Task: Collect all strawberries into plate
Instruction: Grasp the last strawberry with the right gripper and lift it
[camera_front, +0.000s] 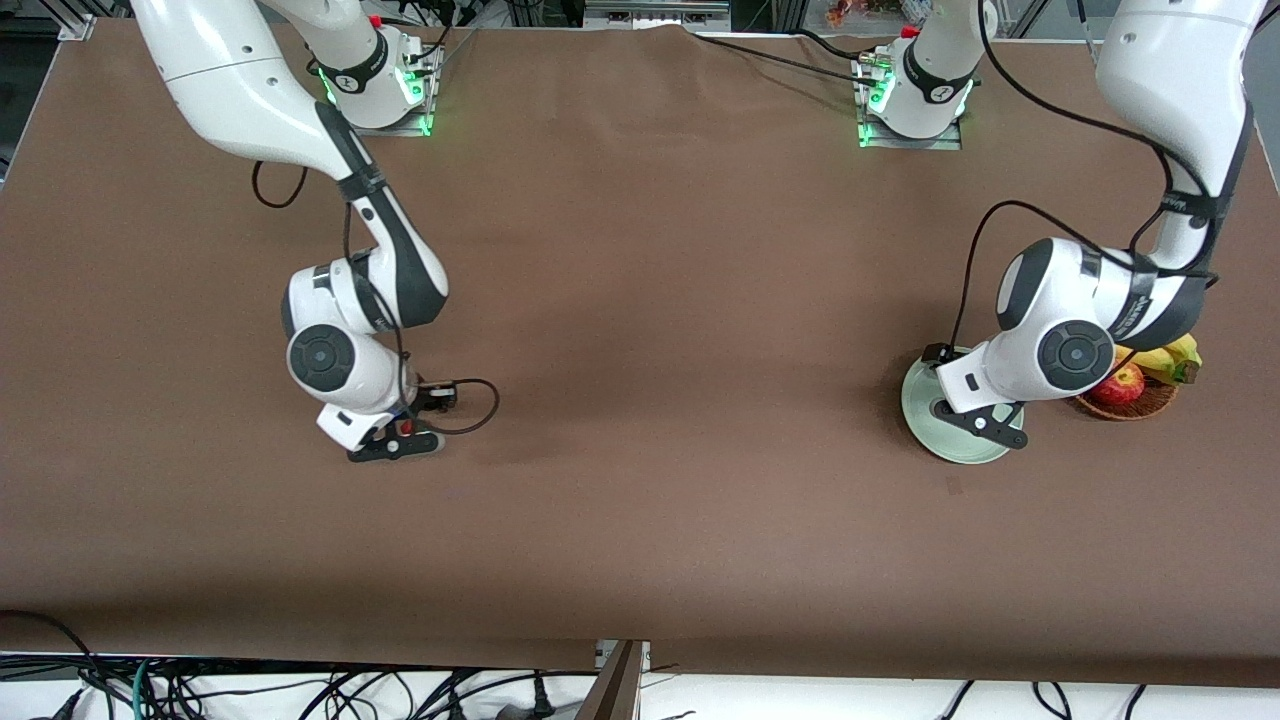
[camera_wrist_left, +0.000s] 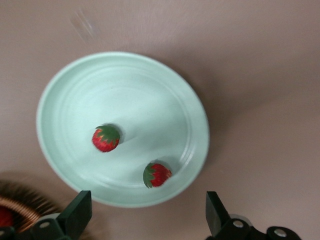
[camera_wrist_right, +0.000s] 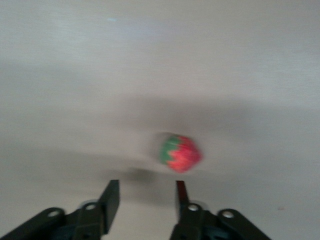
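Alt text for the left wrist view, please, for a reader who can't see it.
Two strawberries lie apart on a pale mint-green plate on a brown table, seen from above. The left gripper hangs over the plate's edge, jaws wide open and empty. A wicker basket's rim shows at one corner.

High front camera facing robots, wrist cameras looking down close at table (camera_front: 640, 500)

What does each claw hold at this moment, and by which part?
Nothing. The left claw is open above the plate, where two strawberries lie free. The right claw is open over the table, its strawberry loose beyond its fingertips.
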